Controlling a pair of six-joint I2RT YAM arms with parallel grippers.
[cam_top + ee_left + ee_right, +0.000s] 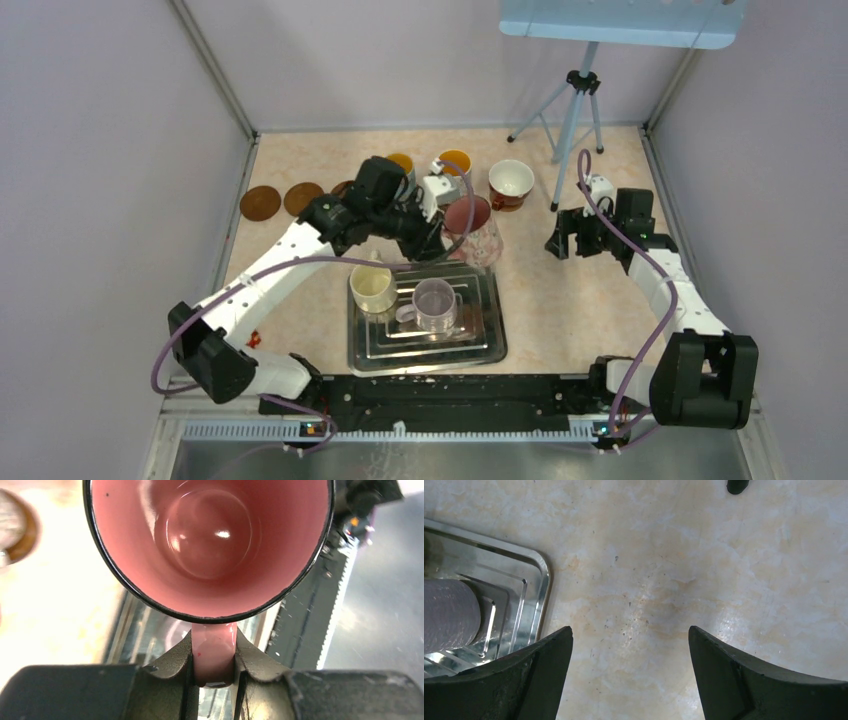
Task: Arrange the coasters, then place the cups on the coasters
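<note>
The left gripper (213,657) clamps the pink mug (210,545) by its handle at the tray's (497,335) far edge; the right gripper (630,652) hangs wide apart. Next, the mug likely needs setting squarely on a bare coaster (260,203).

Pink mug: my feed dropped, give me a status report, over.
Left gripper shut on pink mug handle. Right gripper open, empty. Cream mug, lilac mug on silver tray close by.

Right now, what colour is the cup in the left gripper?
Pink; the cup shows best in left wrist view.
</note>
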